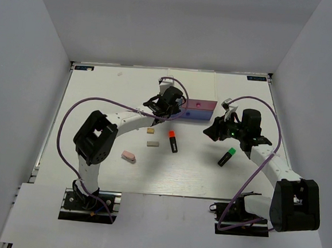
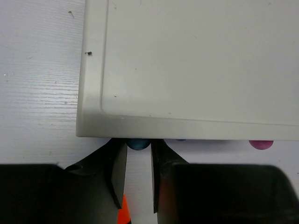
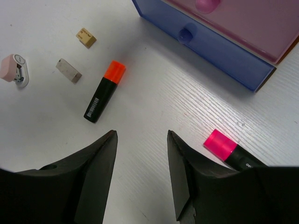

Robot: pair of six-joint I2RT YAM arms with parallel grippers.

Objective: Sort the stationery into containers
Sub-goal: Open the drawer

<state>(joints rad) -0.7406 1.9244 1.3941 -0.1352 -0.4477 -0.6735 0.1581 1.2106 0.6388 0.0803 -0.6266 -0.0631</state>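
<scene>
In front of the white box (image 2: 187,70), the left gripper (image 2: 138,161) points forward at a slant, its fingers narrowly apart either side of the blue knob (image 2: 138,144); I cannot tell whether they pinch it. The right gripper (image 3: 141,140) hovers with its fingers spread, the pink highlighter (image 3: 224,147) just to its right and the orange highlighter (image 3: 105,91) ahead-left. The drawers (image 3: 219,51) hide their contents.

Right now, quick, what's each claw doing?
Left claw: flanking the blue knob, grip cannot be told.
Right claw: open, empty.
</scene>
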